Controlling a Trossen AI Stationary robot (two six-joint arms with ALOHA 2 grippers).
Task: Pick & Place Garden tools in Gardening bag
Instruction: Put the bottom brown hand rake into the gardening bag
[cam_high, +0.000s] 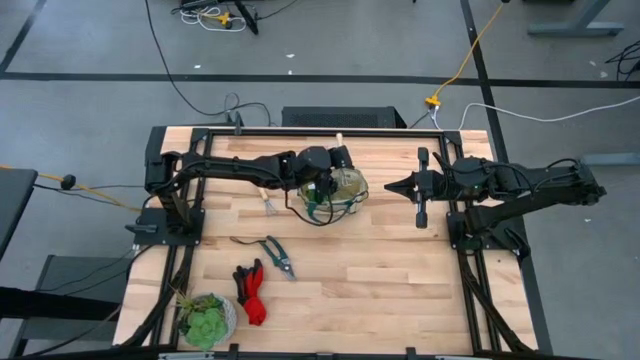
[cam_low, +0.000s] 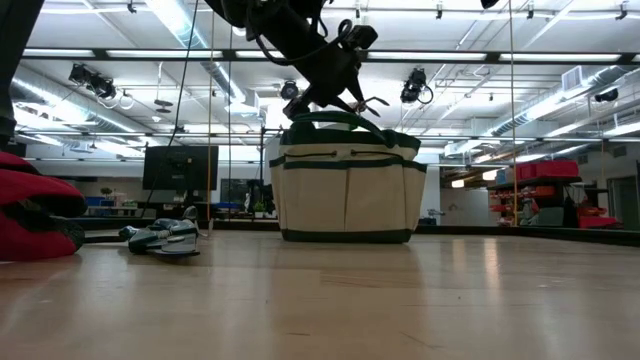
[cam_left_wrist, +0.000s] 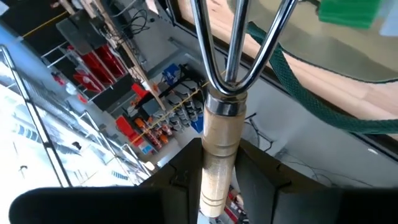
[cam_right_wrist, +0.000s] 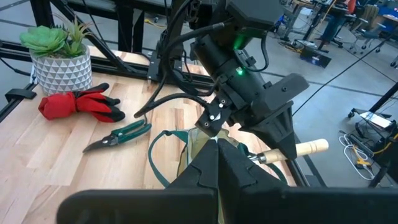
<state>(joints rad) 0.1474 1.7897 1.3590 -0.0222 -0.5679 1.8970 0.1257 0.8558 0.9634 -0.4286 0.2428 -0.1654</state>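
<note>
The tan gardening bag (cam_high: 348, 186) with dark green trim stands upright on its base at the table's far middle; it also shows in the low view (cam_low: 345, 190). My left gripper (cam_high: 328, 182) hangs over the bag's opening, shut on a wooden-handled hand fork (cam_left_wrist: 225, 93). A second hand fork (cam_high: 270, 203) lies flat on the table left of the bag. The green-handled pruning shears (cam_high: 278, 255) and the red-and-black gloves (cam_high: 250, 292) lie nearer the front. My right gripper (cam_high: 392, 185) is shut and empty, right of the bag. A bright green piece (cam_left_wrist: 348, 12) shows at the bag. My left gripper pinches the fork's wooden handle (cam_left_wrist: 219, 163) between its two fingers, just behind the metal collar. The fingers (cam_left_wrist: 261, 180) lie across the handle. The fork is lifted clear and tilted, its tines (cam_low: 366, 101) just above the bag's rim and its free handle end (cam_right_wrist: 311, 147) toward the table's far edge.
A leafy green plant in a pale pot (cam_high: 205, 318) stands at the table's front left corner, close to the gloves. The bag's looped dark handles (cam_left_wrist: 298, 81) lie around its opening. Bare wood (cam_high: 400, 280) stretches across the table's front right.
</note>
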